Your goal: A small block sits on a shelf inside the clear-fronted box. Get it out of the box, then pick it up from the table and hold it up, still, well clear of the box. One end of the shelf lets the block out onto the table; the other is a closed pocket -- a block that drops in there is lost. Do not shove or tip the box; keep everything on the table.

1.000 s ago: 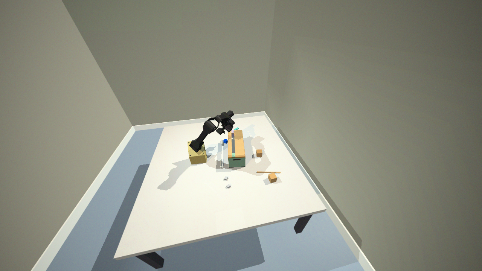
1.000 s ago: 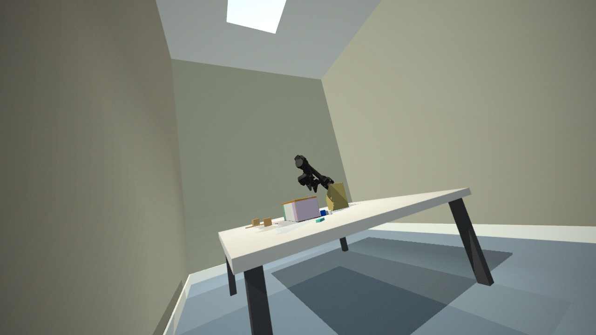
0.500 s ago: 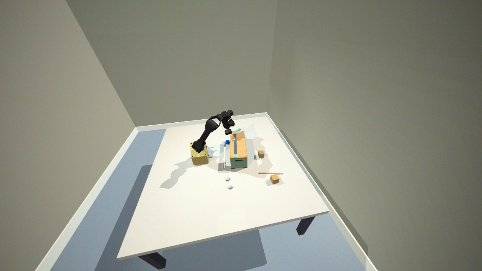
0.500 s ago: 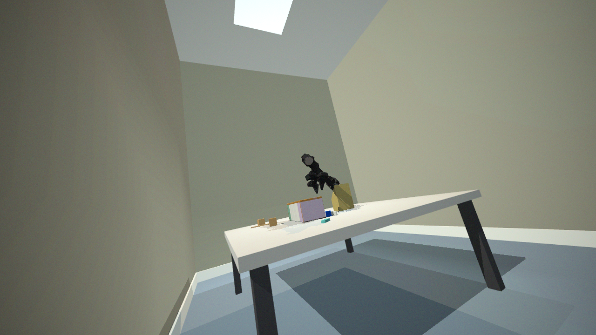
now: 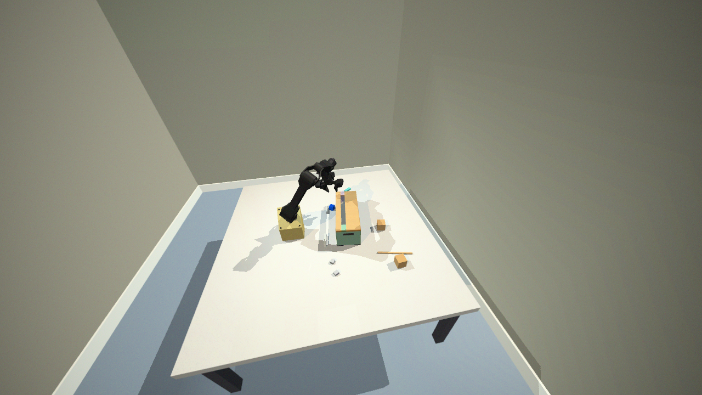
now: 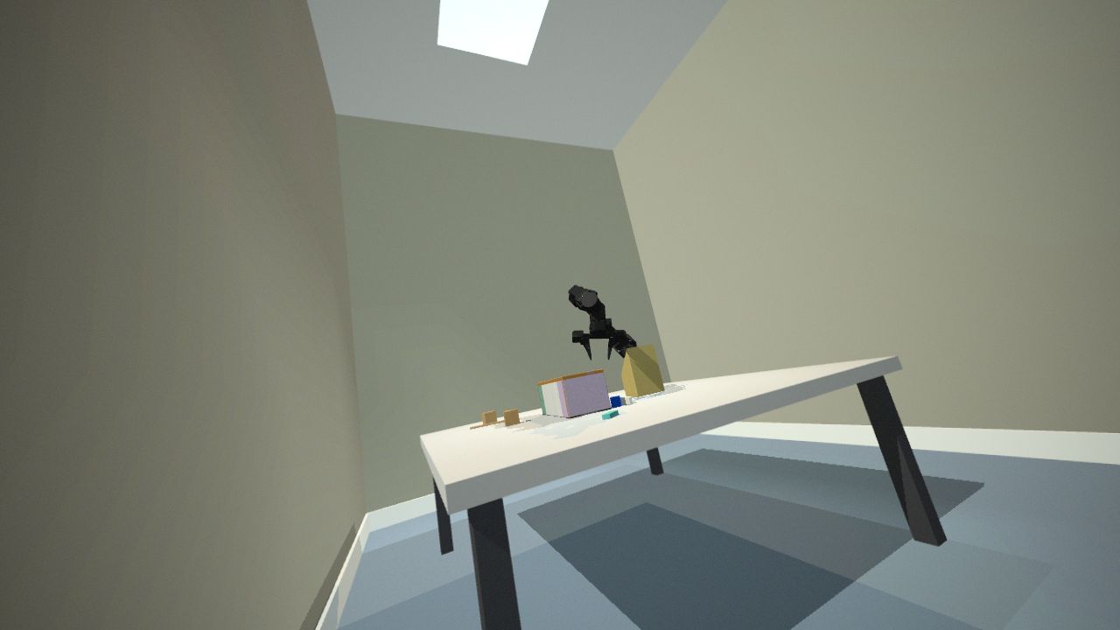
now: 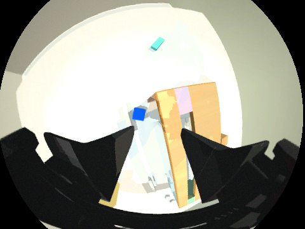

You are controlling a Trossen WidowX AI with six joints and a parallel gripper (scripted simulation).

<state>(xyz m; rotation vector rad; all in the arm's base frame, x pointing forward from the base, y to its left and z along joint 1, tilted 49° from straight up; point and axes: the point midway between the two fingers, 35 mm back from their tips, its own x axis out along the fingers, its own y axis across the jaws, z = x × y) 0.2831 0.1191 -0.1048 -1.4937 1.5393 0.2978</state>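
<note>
A blue block (image 5: 332,207) (image 6: 615,401) (image 7: 138,114) sits outside the box on the table, beside the far part of the box's clear front, at the far end of a low clear rail. The box (image 5: 351,211) (image 6: 585,394) (image 7: 203,105) stands upright, with a slotted wooden top, a green near end and a lilac far end. My gripper (image 5: 332,190) (image 6: 599,359) (image 7: 157,131) is open and empty, pointing down above the far end of the box. In the wrist view the block lies beyond the left fingertip, with clear height between them.
A teal bar (image 5: 347,188) (image 6: 610,414) (image 7: 157,44) lies beyond the box's lilac end. Behind the box are an orange cube (image 5: 380,225), another orange cube (image 5: 400,261) and a thin stick (image 5: 394,253). Two small grey pieces (image 5: 332,261) (image 5: 336,272) lie nearer. The arm stands on a yellow pedestal (image 5: 290,230) (image 6: 643,372).
</note>
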